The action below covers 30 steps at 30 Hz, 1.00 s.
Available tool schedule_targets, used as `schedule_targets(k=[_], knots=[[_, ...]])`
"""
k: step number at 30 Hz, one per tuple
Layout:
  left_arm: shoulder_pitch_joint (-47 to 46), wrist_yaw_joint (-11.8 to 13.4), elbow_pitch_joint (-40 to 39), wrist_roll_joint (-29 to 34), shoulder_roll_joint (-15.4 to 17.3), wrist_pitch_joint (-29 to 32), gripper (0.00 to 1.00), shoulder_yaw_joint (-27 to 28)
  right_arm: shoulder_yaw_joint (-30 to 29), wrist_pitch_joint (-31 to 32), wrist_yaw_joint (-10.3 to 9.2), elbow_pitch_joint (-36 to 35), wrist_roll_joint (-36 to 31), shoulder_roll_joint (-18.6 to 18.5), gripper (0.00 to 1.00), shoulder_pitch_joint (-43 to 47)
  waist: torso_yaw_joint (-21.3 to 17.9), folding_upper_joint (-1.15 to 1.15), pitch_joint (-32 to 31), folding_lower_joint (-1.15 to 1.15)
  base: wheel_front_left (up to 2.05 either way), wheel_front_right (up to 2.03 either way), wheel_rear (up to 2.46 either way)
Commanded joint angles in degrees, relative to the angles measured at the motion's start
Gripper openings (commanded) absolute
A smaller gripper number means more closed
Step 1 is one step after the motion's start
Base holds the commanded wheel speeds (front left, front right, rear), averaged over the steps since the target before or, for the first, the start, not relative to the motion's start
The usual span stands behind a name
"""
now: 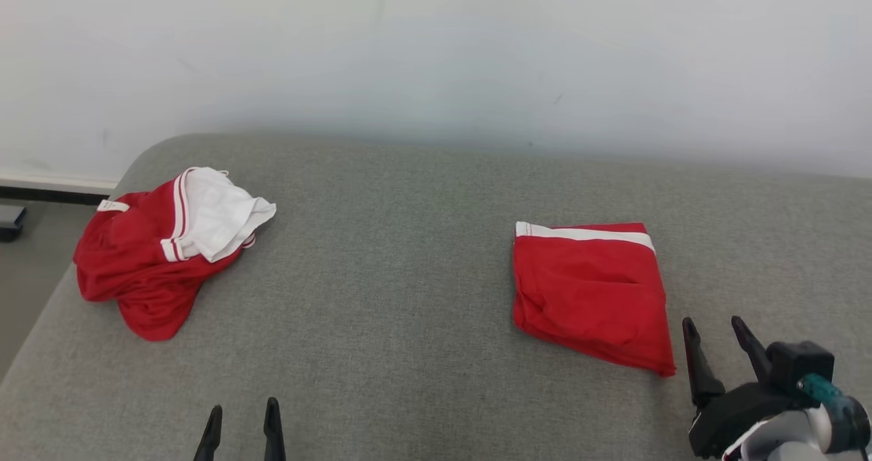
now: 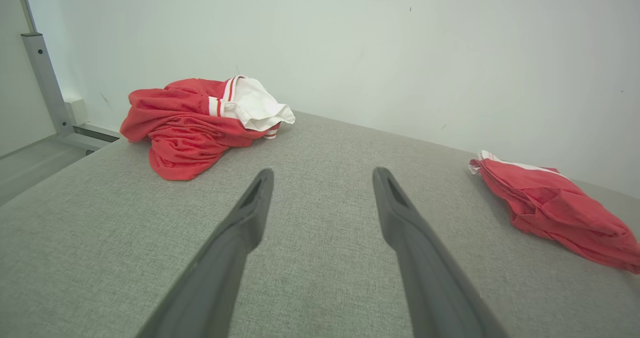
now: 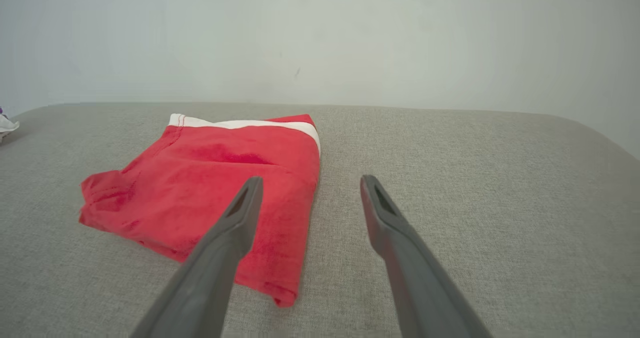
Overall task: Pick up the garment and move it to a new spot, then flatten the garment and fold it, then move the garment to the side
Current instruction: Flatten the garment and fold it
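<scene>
A folded red garment (image 1: 591, 294) lies on the right of the grey padded surface (image 1: 395, 277), just beside the right gripper (image 1: 714, 325), while a crumpled red-and-white garment (image 1: 157, 257) sits heaped far left beyond the left gripper (image 1: 244, 408), both grippers' jaws spread wide and holding nothing.

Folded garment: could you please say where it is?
In head view, the folded garment lies right of centre on the grey surface, beside the right gripper, far from the crumpled garment.

A grey upholstered platform (image 1: 409, 257) is set against a plain white wall (image 1: 436, 52), floor (image 1: 24, 291) glimpsed past its left edge.
</scene>
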Motion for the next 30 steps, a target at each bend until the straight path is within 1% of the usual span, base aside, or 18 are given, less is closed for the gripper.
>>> schedule_targets(k=[1, 6, 10, 14, 17, 21, 28, 29, 30], knots=[[1.0, 0.2, -0.2, 0.5, -0.1, -0.2, 1.00, 0.2, -0.1, -0.5, -0.14, -0.5, -0.2, 0.5, 1.00, 0.8, -0.8, 0.00, -0.6, 0.00, 0.00, 0.00, 0.00], [1.8, 0.7, -0.6, 0.1, -0.1, -0.2, 1.00, 1.0, 0.0, -2.1, -0.14, -3.6, -1.8, 3.2, 1.00, 4.9, -2.8, 0.00, -1.4, 0.00, 0.00, 0.00, 0.00], [2.3, 0.6, -0.8, -0.3, -0.1, -0.2, 1.00, 1.3, 0.8, -0.9, -0.14, -4.6, -2.6, 4.7, 1.00, 6.2, -4.1, 0.00, -1.6, 0.00, 0.00, 0.00, 0.00], [1.9, 0.4, -0.7, -0.3, -0.1, -0.2, 1.00, 1.0, 1.6, 0.4, -0.14, -4.9, -3.0, 5.4, 1.00, 5.0, -4.2, 0.00, -1.6, 0.00, 0.00, 0.00, 0.00], [1.7, 0.2, -0.6, 0.0, -0.1, -0.2, 1.00, 0.6, 2.1, 1.0, -0.15, -4.9, -3.4, 5.4, 1.00, 3.6, -3.5, 0.00, -1.3, 0.00, 0.00, 0.00, 0.00], [1.8, -0.1, -0.3, 0.2, -0.1, -0.2, 1.00, 0.2, 2.4, 1.7, -0.14, -4.1, -3.7, 4.8, 1.00, 1.1, -1.7, 0.00, -1.0, 0.00, 0.00, 0.00, 0.00], [1.9, -0.5, -0.1, 0.8, -0.1, -0.2, 1.00, -0.5, 1.4, 3.2, -0.15, -0.4, -3.3, 4.1, 1.00, -3.5, 3.1, 0.00, 0.0, 0.00, 0.00, 0.00, 0.00], [1.8, -0.7, -0.2, 0.9, -0.1, -0.2, 1.00, -0.7, 1.2, 3.2, -0.14, 0.3, -3.2, 3.9, 0.79, -4.2, 3.8, 0.00, 0.4, 0.00, 0.00, 0.00, 0.00], [1.5, -0.7, -0.4, 1.0, -0.1, -0.2, 1.00, -1.0, 0.8, 3.1, -0.14, 0.9, -3.2, 3.5, 0.50, -4.9, 4.6, 0.00, 0.8, 0.00, 0.00, 0.00, 0.00]])
